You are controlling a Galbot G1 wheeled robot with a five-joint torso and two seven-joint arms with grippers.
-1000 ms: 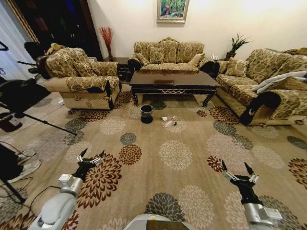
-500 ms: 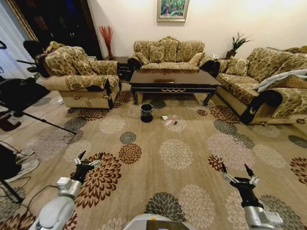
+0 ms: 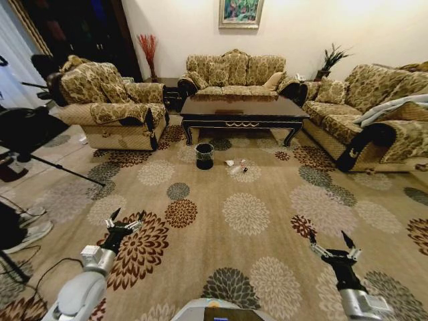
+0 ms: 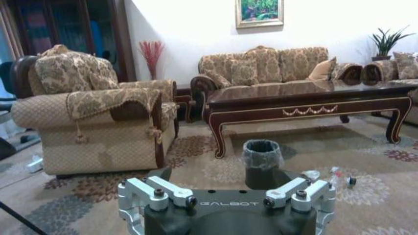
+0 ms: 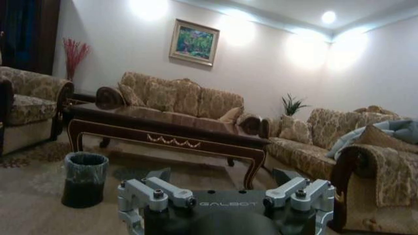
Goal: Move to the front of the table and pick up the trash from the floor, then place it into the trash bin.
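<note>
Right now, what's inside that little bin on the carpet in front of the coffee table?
The trash bin shows a greyish liner folded over its rim and a dark interior. Its bottom is hidden by its own wall, so any contents cannot be seen. The trash lies beside it on the floor.

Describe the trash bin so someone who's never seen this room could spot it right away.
Find the long dark table between the sofas. On the floor before its left end stands the trash bin, a small round black bucket with a greyish liner, beside the trash and the only upright container there.

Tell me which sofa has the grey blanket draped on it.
The sofa on the robot's right; a grey blanket lies over its seat by the near arm. The back-wall sofa and left armchair have none.
</note>
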